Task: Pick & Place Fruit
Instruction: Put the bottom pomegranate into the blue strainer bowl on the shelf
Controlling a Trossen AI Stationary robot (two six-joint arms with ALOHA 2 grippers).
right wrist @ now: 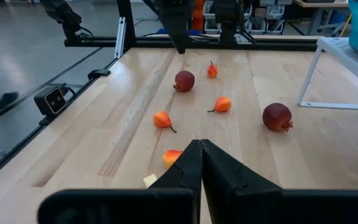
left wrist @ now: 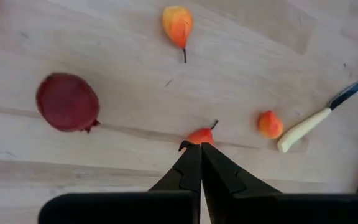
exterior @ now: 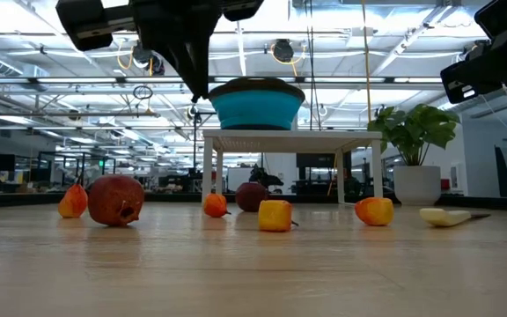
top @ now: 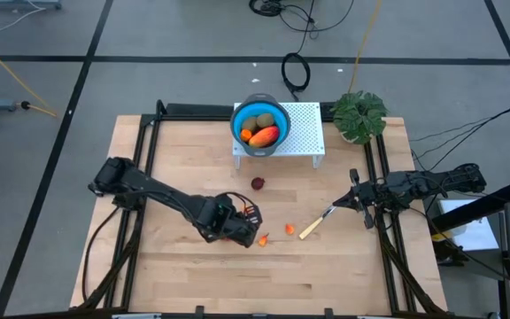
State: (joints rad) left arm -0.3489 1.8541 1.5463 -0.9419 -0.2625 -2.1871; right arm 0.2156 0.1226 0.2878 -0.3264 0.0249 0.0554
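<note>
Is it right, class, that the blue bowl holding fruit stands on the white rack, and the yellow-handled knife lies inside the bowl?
Not quite. The blue bowl with fruit does stand on the white rack, but the yellow-handled knife lies on the wooden table, near the right gripper. The high view shows it.

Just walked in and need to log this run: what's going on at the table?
A fruit pick-and-place is under way. The left gripper is shut, its tips well above a small orange fruit on the wood. The blue bowl on the white rack holds several fruits. The right gripper waits shut beside the knife.
</note>
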